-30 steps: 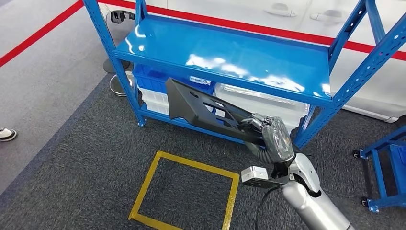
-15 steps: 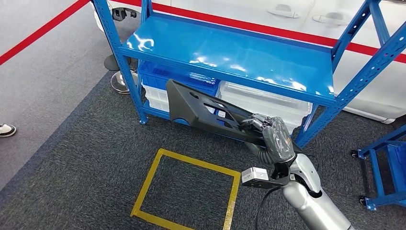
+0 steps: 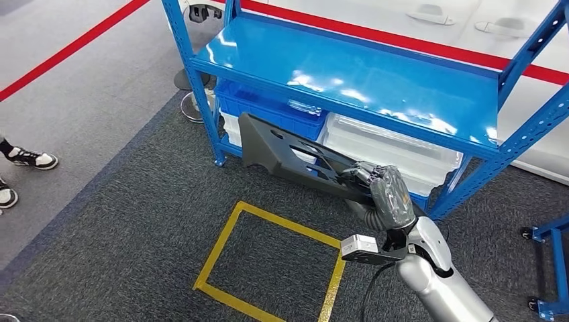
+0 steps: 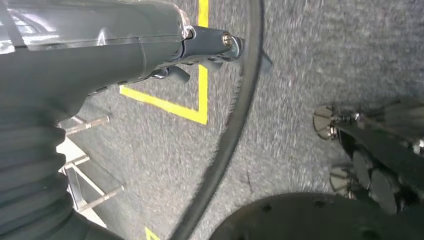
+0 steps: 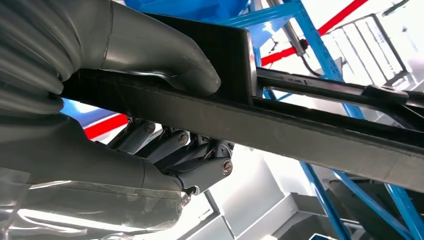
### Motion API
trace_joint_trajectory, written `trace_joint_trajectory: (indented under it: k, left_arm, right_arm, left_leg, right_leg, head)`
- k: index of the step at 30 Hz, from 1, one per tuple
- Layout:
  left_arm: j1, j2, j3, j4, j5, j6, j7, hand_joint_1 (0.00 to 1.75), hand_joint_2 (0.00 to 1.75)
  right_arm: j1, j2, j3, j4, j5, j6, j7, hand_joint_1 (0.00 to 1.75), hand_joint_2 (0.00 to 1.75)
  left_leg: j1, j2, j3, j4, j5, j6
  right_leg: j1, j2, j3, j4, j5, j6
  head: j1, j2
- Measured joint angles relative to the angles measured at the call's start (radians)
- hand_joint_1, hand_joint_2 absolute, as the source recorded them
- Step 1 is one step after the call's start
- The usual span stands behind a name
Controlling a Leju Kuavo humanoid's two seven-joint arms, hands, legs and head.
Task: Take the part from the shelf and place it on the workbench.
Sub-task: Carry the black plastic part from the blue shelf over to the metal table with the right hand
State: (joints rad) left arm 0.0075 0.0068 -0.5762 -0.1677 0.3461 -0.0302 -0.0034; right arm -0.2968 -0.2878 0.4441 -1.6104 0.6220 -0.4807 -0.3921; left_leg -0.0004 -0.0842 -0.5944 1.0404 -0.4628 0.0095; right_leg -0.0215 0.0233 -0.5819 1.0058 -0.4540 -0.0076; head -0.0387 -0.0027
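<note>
Part (image 3: pixel 288 155) stays gripped in the right hand (image 3: pixel 379 188) while the view still faces the shelf (image 3: pixel 349 77), so the carry's on.

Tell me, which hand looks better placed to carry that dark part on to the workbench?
The right hand, probably. It already grips one end of the dark part, which is lifted in front of the blue shelf. The left hand hangs over the carpet, holding nothing.
</note>
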Motion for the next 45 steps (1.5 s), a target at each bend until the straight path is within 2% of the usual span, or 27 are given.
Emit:
trace_joint_trajectory:
  k: [2, 4, 5, 6, 8, 10, 12, 14, 16, 18, 20, 21, 22, 23, 25, 27, 29, 31, 33, 35, 36, 37, 38, 40, 42, 44, 45]
  left_arm:
    - [-0.001, 0.000, 0.000, 0.000, -0.001, 0.000, 0.000, 0.00, 1.75]
    - [-0.002, -0.001, 0.000, 0.000, -0.001, 0.000, -0.001, 0.00, 1.75]
    - [-0.002, -0.001, 0.000, 0.000, -0.001, 0.000, -0.001, 0.00, 1.75]
    - [-0.001, -0.001, 0.000, 0.000, -0.001, 0.000, -0.001, 0.00, 1.75]
    - [0.000, 0.000, 0.000, 0.000, -0.001, 0.000, -0.001, 0.00, 1.75]
    - [-0.001, 0.000, 0.000, 0.000, -0.001, 0.000, -0.001, 0.00, 1.75]
    - [-0.002, 0.000, -0.001, 0.000, -0.001, 0.000, -0.001, 0.00, 1.75]
    - [0.001, 0.000, -0.001, 0.000, -0.001, 0.000, 0.000, 0.00, 1.75]
    - [0.004, 0.000, -0.001, 0.000, 0.000, 0.000, 0.000, 0.00, 1.75]
    - [0.003, 0.000, -0.001, 0.000, 0.002, 0.000, 0.000, 0.00, 1.75]
    - [0.003, 0.000, -0.001, 0.000, 0.006, 0.000, 0.000, 0.00, 1.75]
    - [0.003, 0.000, -0.001, 0.000, 0.008, 0.000, 0.000, 0.00, 1.75]
    - [0.003, 0.000, -0.001, 0.000, 0.009, 0.000, 0.000, 0.00, 1.75]
    - [0.003, -0.001, -0.001, 0.000, 0.011, 0.000, 0.000, 0.00, 1.75]
    - [0.002, -0.002, -0.001, 0.000, 0.012, 0.000, 0.000, 0.00, 1.75]
    - [0.002, -0.003, -0.001, 0.000, 0.013, 0.000, 0.000, 0.00, 1.75]
    - [0.006, -0.002, -0.001, 0.000, 0.014, 0.000, 0.000, 0.00, 1.75]
    - [0.008, -0.003, -0.001, 0.000, 0.015, -0.001, 0.000, 0.00, 1.75]
    - [0.006, -0.003, -0.001, 0.000, 0.015, -0.001, 0.000, 0.00, 1.75]
    - [0.004, -0.003, -0.001, 0.000, 0.016, -0.001, 0.000, 0.00, 1.75]
    - [0.004, -0.003, -0.001, 0.000, 0.016, -0.001, 0.000, 0.00, 1.75]
    - [0.004, -0.003, -0.001, 0.000, 0.016, -0.001, 0.000, 0.00, 1.75]
    - [0.005, -0.003, -0.001, 0.000, 0.016, -0.001, 0.000, 0.00, 1.75]
    - [0.004, -0.002, -0.001, 0.000, 0.016, -0.001, 0.000, 0.00, 1.75]
    - [0.003, -0.002, -0.001, 0.000, 0.016, -0.001, 0.000, 0.00, 1.75]
    - [0.005, -0.001, -0.001, 0.000, 0.016, -0.001, 0.000, 0.00, 1.75]
    - [0.006, -0.002, -0.001, 0.000, 0.017, -0.001, 0.000, 0.00, 1.75]
  right_arm:
    - [-0.002, 0.000, 0.000, 0.000, 0.000, 0.001, 0.000, 1.75, 1.75]
    - [-0.002, 0.000, 0.000, 0.001, -0.001, 0.001, 0.000, 1.75, 1.75]
    - [-0.002, 0.000, 0.000, 0.001, -0.001, 0.002, 0.001, 1.75, 1.75]
    - [-0.001, 0.000, 0.000, 0.001, -0.001, 0.002, 0.002, 1.75, 1.75]
    - [-0.002, 0.000, 0.000, 0.001, 0.000, 0.002, 0.004, 1.75, 1.75]
    - [-0.003, 0.000, -0.001, 0.001, 0.000, 0.002, 0.004, 1.75, 1.75]
    - [-0.002, 0.000, -0.001, 0.001, 0.001, 0.002, 0.003, 1.75, 1.75]
    - [0.000, 0.000, -0.001, 0.001, 0.002, 0.000, -0.001, 1.75, 1.75]
    - [0.002, 0.000, -0.001, 0.000, 0.002, -0.003, -0.005, 1.75, 1.75]
    - [0.006, -0.001, -0.002, 0.000, 0.000, -0.004, -0.004, 1.75, 1.75]
    - [0.012, -0.001, -0.003, -0.001, -0.001, -0.004, 0.000, 1.75, 1.75]
    - [0.016, -0.001, -0.003, -0.001, -0.001, -0.004, 0.002, 1.75, 1.75]
    - [0.018, -0.001, -0.003, -0.002, -0.002, -0.004, 0.002, 1.75, 1.75]
    - [0.019, -0.001, -0.003, -0.002, -0.002, -0.004, 0.003, 1.75, 1.75]
    - [0.019, -0.001, -0.004, -0.006, -0.003, -0.004, 0.003, 1.75, 1.75]
    - [0.020, -0.001, -0.004, -0.009, -0.003, -0.004, 0.003, 1.75, 1.75]
    - [0.020, -0.001, -0.005, -0.010, -0.004, -0.004, 0.003, 1.75, 1.75]
    - [0.020, -0.001, -0.005, -0.012, -0.004, -0.004, 0.003, 1.75, 1.75]
    - [0.020, -0.001, -0.005, -0.015, -0.004, -0.004, 0.003, 1.75, 1.75]
    - [0.022, -0.002, -0.005, -0.016, -0.004, -0.004, 0.003, 1.75, 1.75]
    - [0.023, -0.002, -0.005, -0.016, -0.004, -0.004, 0.004, 1.75, 1.75]
    - [0.023, -0.002, -0.005, -0.016, -0.004, -0.004, 0.004, 1.75, 1.75]
    - [0.023, -0.002, -0.005, -0.016, -0.004, -0.004, 0.003, 1.75, 1.75]
    - [0.023, -0.001, -0.005, -0.018, -0.004, -0.004, 0.003, 1.75, 1.75]
    - [0.023, -0.002, -0.005, -0.019, -0.004, -0.004, 0.004, 1.75, 1.75]
    - [0.023, -0.001, -0.005, -0.019, -0.004, -0.004, 0.003, 1.75, 1.75]
    - [0.022, -0.001, -0.005, -0.020, -0.004, -0.004, 0.003, 1.75, 1.75]
  left_leg:
    - [0.002, 0.043, -0.039, 0.087, -0.053, -0.012]
    - [0.007, 0.067, -0.097, 0.210, -0.105, -0.021]
    - [0.010, 0.072, -0.113, 0.244, -0.111, -0.025]
    - [0.012, 0.076, -0.113, 0.244, -0.099, -0.027]
    - [0.013, 0.094, -0.057, 0.137, -0.036, -0.027]
    - [0.006, 0.125, 0.001, 0.019, 0.004, -0.018]
    - [-0.002, 0.129, 0.013, -0.013, 0.008, -0.005]
    - [0.000, 0.107, 0.010, -0.019, 0.016, 0.007]
    - [0.005, 0.090, 0.011, -0.028, 0.025, 0.020]
    - [0.006, 0.075, 0.008, -0.030, 0.031, 0.028]
    - [0.006, 0.054, 0.004, -0.028, 0.034, 0.030]
    - [0.005, 0.042, 0.002, -0.026, 0.034, 0.031]
    - [0.005, 0.029, 0.001, -0.023, 0.034, 0.030]
    - [0.006, 0.016, 0.001, -0.020, 0.034, 0.029]
    - [0.005, -0.007, -0.004, -0.012, 0.033, 0.021]
    - [0.005, -0.028, -0.013, -0.009, 0.036, 0.009]
    - [0.008, -0.044, -0.021, -0.009, 0.040, -0.004]
    - [0.007, -0.008, -0.037, 0.021, 0.020, -0.016]
    - [0.007, 0.051, -0.081, 0.122, -0.039, -0.025]
    - [0.011, 0.073, -0.135, 0.244, -0.093, -0.031]
    - [0.011, 0.077, -0.144, 0.272, -0.098, -0.031]
    - [0.011, 0.079, -0.133, 0.257, -0.082, -0.030]
    - [0.011, 0.085, -0.103, 0.206, -0.053, -0.026]
    - [0.002, 0.127, -0.027, 0.063, -0.001, -0.012]
    - [-0.009, 0.154, 0.005, -0.006, 0.014, 0.003]
    - [-0.010, 0.133, 0.003, -0.014, 0.018, 0.013]
    - [-0.008, 0.122, 0.004, -0.020, 0.023, 0.018]
  right_leg:
    - [-0.001, -0.024, 0.006, -0.007, 0.002, -0.006]
    - [0.002, -0.047, 0.006, -0.005, 0.000, -0.009]
    - [0.003, -0.059, 0.005, -0.003, -0.001, -0.010]
    - [0.003, -0.069, 0.005, -0.001, -0.003, -0.010]
    - [0.003, -0.090, 0.006, 0.005, -0.008, -0.007]
    - [0.007, -0.109, 0.007, 0.012, -0.013, 0.001]
    - [0.011, -0.127, 0.007, 0.014, -0.015, 0.009]
    - [0.009, -0.137, 0.009, 0.015, -0.017, 0.019]
    - [0.005, -0.100, -0.005, 0.053, -0.051, 0.027]
    - [0.002, -0.048, -0.052, 0.161, -0.117, 0.029]
    - [0.002, -0.031, -0.101, 0.270, -0.160, 0.031]
    - [0.001, -0.028, -0.108, 0.285, -0.155, 0.031]
    - [0.000, -0.026, -0.096, 0.262, -0.132, 0.031]
    - [-0.002, -0.017, -0.067, 0.206, -0.096, 0.029]
    - [-0.006, 0.023, -0.007, 0.082, -0.046, 0.026]
    - [-0.006, 0.047, 0.015, 0.030, -0.037, 0.023]
    - [-0.005, 0.027, 0.015, 0.025, -0.034, 0.016]
    - [-0.006, 0.003, 0.018, 0.018, -0.029, 0.005]
    - [-0.003, -0.023, 0.019, 0.015, -0.028, -0.005]
    - [0.002, -0.050, 0.018, 0.016, -0.029, -0.009]
    - [0.004, -0.064, 0.018, 0.017, -0.030, -0.010]
    - [0.005, -0.077, 0.019, 0.017, -0.031, -0.011]
    - [0.007, -0.090, 0.020, 0.017, -0.033, -0.011]
    - [0.011, -0.112, 0.025, 0.018, -0.036, -0.008]
    - [0.016, -0.133, 0.027, 0.017, -0.039, -0.001]
    - [0.019, -0.155, 0.029, 0.014, -0.039, 0.007]
    - [0.018, -0.149, 0.031, 0.016, -0.044, 0.011]
  head:
    - [0.000, 0.000]
    - [0.000, 0.000]
    - [0.000, 0.000]
    - [0.000, 0.000]
    - [0.000, 0.000]
    - [0.000, 0.000]
    - [0.000, 0.000]
    - [0.000, 0.000]
    - [0.000, 0.000]
    - [0.000, 0.000]
    - [0.000, 0.000]
    - [0.000, 0.000]
    - [0.000, 0.000]
    - [0.000, 0.000]
    - [0.000, 0.000]
    - [0.000, 0.000]
    - [0.000, 0.000]
    - [0.000, 0.000]
    - [0.000, 0.000]
    - [0.000, 0.000]
    - [0.000, 0.000]
    - [0.000, 0.000]
    - [0.000, 0.000]
    - [0.000, 0.000]
    - [0.000, 0.000]
    - [0.000, 0.000]
    - [0.000, 0.000]
